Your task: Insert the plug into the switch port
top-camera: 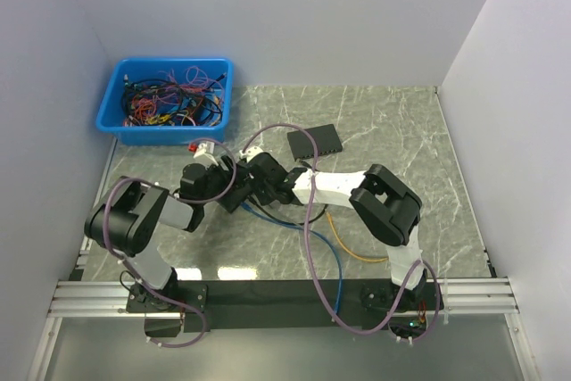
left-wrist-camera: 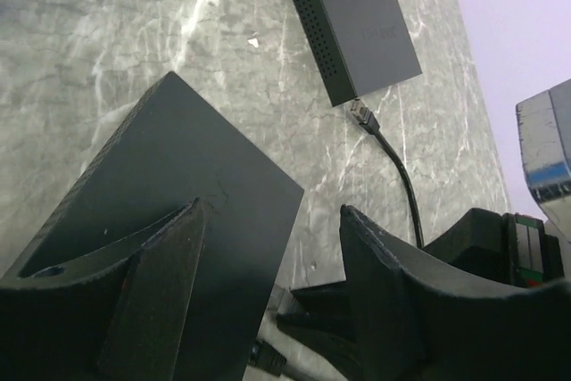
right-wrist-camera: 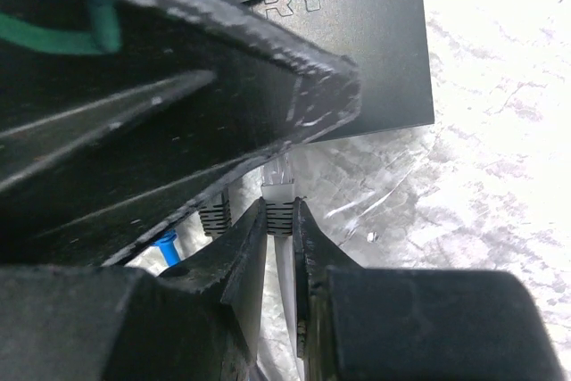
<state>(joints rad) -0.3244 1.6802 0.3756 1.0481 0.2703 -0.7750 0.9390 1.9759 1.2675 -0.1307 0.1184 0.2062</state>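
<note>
- White walls close in a grey marble-patterned bench. A blue plastic bin of tangled cables sits at its far left.
- Both arms meet at mid-bench. A flat black switch box lies under the left end effector. Its fingers stand apart astride the box, and bare bench shows between one finger and the box edge, so no clamp on it is visible.
- A second flat black box with a vented side lies farther off to the right. A black-cabled plug lies loose just beside its near corner, apparently not seated.
- The right end effector is clamped on a clear plastic plug on a pale cable, nose aimed at the edge of the box under the left arm.
- Judged progress: the plug is grasped and brought close, and seating it is left to do. A dark finger hides whether the tip has entered a port.
</note>
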